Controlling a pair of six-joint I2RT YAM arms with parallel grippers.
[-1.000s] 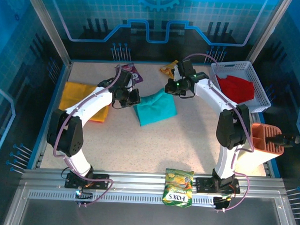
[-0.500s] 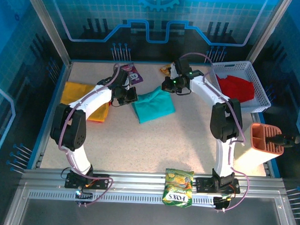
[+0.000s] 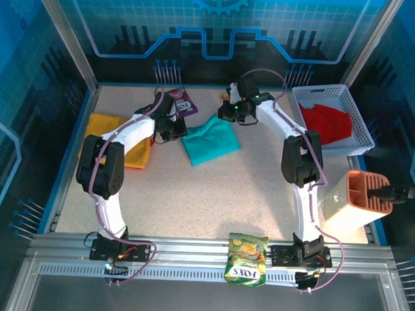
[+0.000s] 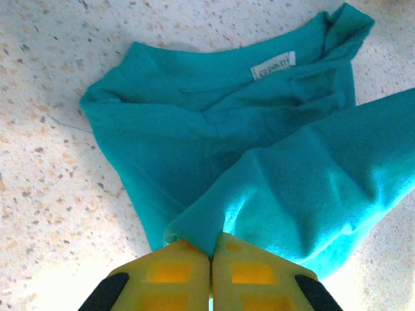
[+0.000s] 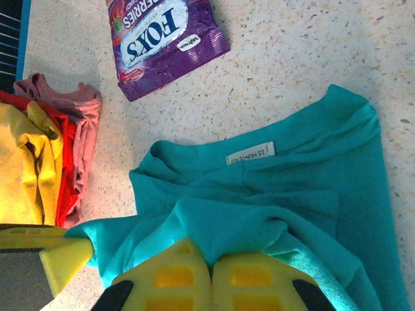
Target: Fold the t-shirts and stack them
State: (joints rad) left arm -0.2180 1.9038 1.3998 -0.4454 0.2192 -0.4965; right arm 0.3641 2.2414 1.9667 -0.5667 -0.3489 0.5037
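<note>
Yellow pads (image 4: 168, 272) of your left gripper (image 4: 211, 275) are pressed together with a fold of the teal t-shirt (image 4: 214, 142) nipped between them, the cloth rising from the tips and spreading over the speckled table (image 4: 45, 162). Your right gripper (image 5: 211, 278) is likewise clamped on a bunched edge of the same shirt, just below the collar with its white neck label (image 5: 249, 155). From above, you have the left gripper (image 3: 176, 129) at the shirt's left edge and the right gripper (image 3: 229, 114) at its far right corner, so the teal t-shirt (image 3: 209, 142) lies partly folded between them, toward the far middle of the table. Just beyond the left gripper lies a purple snack packet (image 3: 182, 100), apart from the shirt. The yellow-orange t-shirt (image 3: 109, 135) sits near the table's left edge, partly under your left arm, with red and pink cloth showing along its side in the right wrist view. The red t-shirt (image 3: 326, 122) lies in the white basket (image 3: 326, 89) at the far right.
</note>
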